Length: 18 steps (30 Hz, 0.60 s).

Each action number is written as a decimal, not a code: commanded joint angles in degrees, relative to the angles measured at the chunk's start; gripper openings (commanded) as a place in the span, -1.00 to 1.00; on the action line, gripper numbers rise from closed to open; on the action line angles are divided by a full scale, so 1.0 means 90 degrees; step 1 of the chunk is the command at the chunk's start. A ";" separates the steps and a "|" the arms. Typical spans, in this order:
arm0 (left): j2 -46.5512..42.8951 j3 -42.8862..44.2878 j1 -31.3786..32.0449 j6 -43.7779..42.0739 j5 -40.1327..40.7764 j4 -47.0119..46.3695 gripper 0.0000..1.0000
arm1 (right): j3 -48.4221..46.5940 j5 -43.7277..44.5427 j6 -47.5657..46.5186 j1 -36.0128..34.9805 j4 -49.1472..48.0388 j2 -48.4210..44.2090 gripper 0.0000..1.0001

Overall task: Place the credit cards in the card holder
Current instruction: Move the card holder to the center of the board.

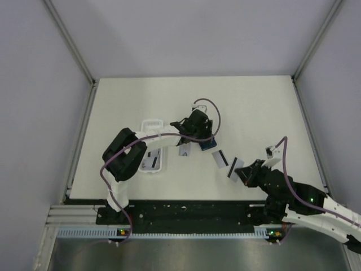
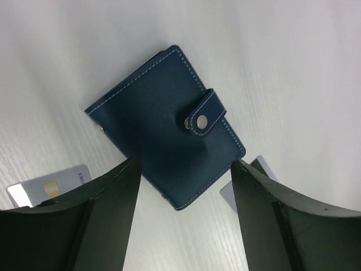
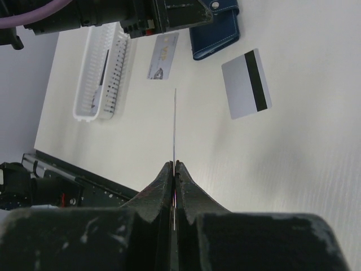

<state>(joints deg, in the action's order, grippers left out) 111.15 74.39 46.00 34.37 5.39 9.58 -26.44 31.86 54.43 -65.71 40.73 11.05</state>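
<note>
The left tool (image 2: 183, 175) hangs open just over the shut card holder (image 2: 163, 124), mid tabletop, its long side slanting between the fingers (image 2: 113, 214). The right tool (image 3: 175, 169), near and right, pinches a card (image 3: 175, 124); the holder lies far-left of it

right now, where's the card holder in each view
top external: card holder near the centre, slightly right.
left wrist: card holder mid-frame, folded shut.
right wrist: card holder at the top edge, right of centre.
shared landmark: the printed card lying beside it.
</note>
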 commanded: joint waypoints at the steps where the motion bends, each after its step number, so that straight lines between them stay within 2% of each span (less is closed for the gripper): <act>1: 0.0091 0.0465 -0.0081 0.0067 -0.0100 -0.0176 0.39 | -0.0227 0.0083 0.0094 0.0094 0.0181 -0.0183 -1.00; 11: 0.0452 0.0640 -0.0179 0.0273 -0.0306 -0.0430 0.00 | -0.0256 0.0132 0.0143 0.0094 0.0250 -0.0212 -1.00; 18: 0.0745 0.0758 -0.0238 0.0429 -0.0569 -0.0625 -0.01 | -0.0237 0.0162 0.0143 0.0094 0.0299 -0.0241 -1.00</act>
<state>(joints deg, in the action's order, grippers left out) 116.33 78.81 44.36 36.88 2.24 6.85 -26.44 32.12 55.57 -65.71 42.98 10.04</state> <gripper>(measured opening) 0.494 0.007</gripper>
